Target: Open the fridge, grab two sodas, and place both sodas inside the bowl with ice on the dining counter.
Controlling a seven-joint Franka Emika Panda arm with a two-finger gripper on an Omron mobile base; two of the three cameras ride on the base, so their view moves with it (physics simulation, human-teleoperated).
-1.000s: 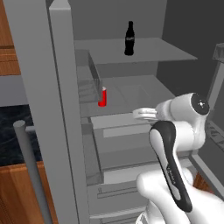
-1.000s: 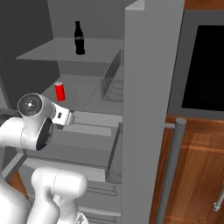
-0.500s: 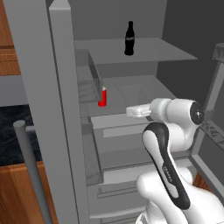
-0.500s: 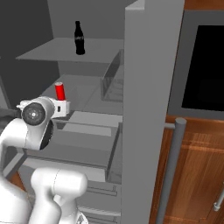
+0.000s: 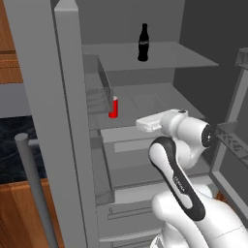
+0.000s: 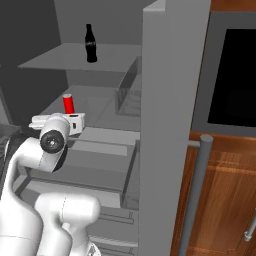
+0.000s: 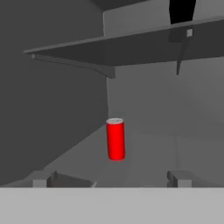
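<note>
The fridge (image 5: 160, 55) stands open with its grey shelves showing. A small red can, one of the sodas (image 5: 113, 107) (image 6: 68, 103) (image 7: 116, 139), stands upright on the middle shelf. The other soda, a black bottle (image 5: 143, 42) (image 6: 90, 43), stands on the shelf above; its base shows in the hand view (image 7: 181, 11). My gripper (image 7: 111, 179) is open and level with the can, pointing at it from a short way off. Nothing is between its fingertips (image 7: 43, 178). The white hand (image 5: 150, 123) (image 6: 75, 122) reaches in over the shelf's front edge. The bowl and the dining counter are out of view.
A clear bin (image 5: 99, 92) (image 6: 127, 90) hangs on the inside of an open fridge door. Open door panels with long bar handles (image 5: 29, 184) (image 6: 195, 190) flank the arm on both sides. Door racks (image 5: 232, 135) sit at the right. Wood cabinets (image 6: 225, 200) stand beyond.
The hand has moved a little further into the fridge toward the red can and the arm has folded lower. The gripper has stayed open; both sodas are where they were.
</note>
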